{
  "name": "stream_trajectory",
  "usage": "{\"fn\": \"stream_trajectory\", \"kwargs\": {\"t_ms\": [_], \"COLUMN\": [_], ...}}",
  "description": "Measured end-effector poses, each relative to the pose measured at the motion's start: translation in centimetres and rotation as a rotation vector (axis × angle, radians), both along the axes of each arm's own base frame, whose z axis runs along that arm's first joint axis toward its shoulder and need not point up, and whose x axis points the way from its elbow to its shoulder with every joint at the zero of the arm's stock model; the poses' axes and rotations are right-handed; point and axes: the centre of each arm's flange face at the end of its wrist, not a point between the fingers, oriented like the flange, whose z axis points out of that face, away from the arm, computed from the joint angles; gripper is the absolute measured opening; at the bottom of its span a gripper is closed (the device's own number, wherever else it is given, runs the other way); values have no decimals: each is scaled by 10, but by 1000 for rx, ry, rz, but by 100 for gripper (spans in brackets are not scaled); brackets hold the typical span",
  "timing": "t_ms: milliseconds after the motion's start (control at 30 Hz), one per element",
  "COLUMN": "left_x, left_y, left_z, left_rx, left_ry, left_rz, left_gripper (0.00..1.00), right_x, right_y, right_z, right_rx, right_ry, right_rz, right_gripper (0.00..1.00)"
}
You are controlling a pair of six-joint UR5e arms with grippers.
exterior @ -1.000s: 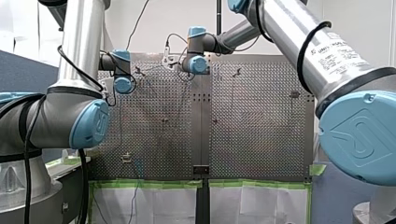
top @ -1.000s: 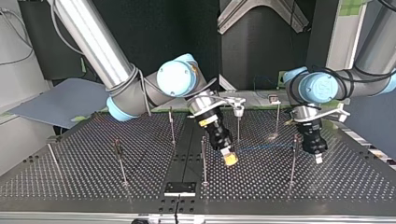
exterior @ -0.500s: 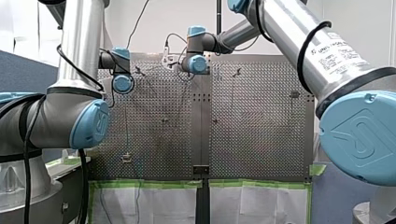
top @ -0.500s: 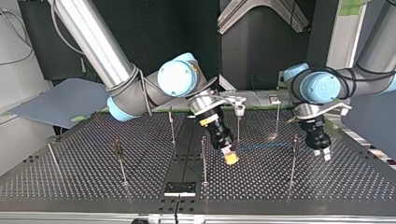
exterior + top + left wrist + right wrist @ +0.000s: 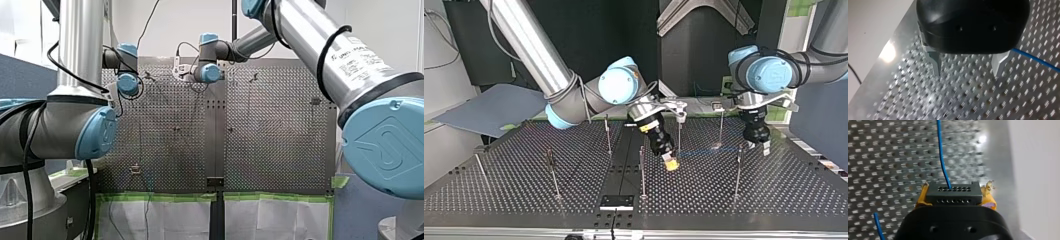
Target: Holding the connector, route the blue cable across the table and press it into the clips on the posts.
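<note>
In the right wrist view my right gripper (image 5: pixel 955 193) has its yellow pads shut on a black connector (image 5: pixel 952 197). The blue cable (image 5: pixel 942 157) runs out of the connector and away over the perforated table. The top view shows this gripper (image 5: pixel 669 163) low over the table's middle. From it the blue cable (image 5: pixel 706 154) stretches to a thin post (image 5: pixel 738 167) at the right. My left gripper (image 5: pixel 760 147) hangs just behind that post, open and holding nothing. Its metal fingers (image 5: pixel 936 62) stand wide apart, with the cable (image 5: pixel 1034 59) off to one side.
Several thin posts stand on the perforated table (image 5: pixel 514 190), among them one (image 5: pixel 642 170) beside my right gripper and two (image 5: pixel 679 131) (image 5: pixel 721 125) behind the cable. A black plate (image 5: pixel 616 202) lies at the table's near edge in the top view.
My left gripper went from shut to open, then rose and drew back from the post at the top view's right. My right gripper moved down slightly, still on the connector.
</note>
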Motion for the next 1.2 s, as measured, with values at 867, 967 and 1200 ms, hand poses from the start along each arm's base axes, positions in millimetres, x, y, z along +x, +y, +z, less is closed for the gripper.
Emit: {"fn": "stream_trajectory", "kwargs": {"t_ms": [867, 967, 1200], "left_x": [-70, -71, -75], "left_y": [-44, -53, -79], "left_z": [48, 45, 45], "left_rx": [68, 93, 158], "left_ry": [-27, -20, -32], "left_rz": [-173, -180, -214], "left_gripper": [100, 100, 100], "right_x": [-14, -18, -29], "right_y": [-16, -19, -28], "right_z": [-47, -50, -60], "right_rx": [79, 88, 113], "right_ry": [75, 81, 102], "right_rz": [-42, -57, -95], "right_gripper": [0, 0, 0]}}
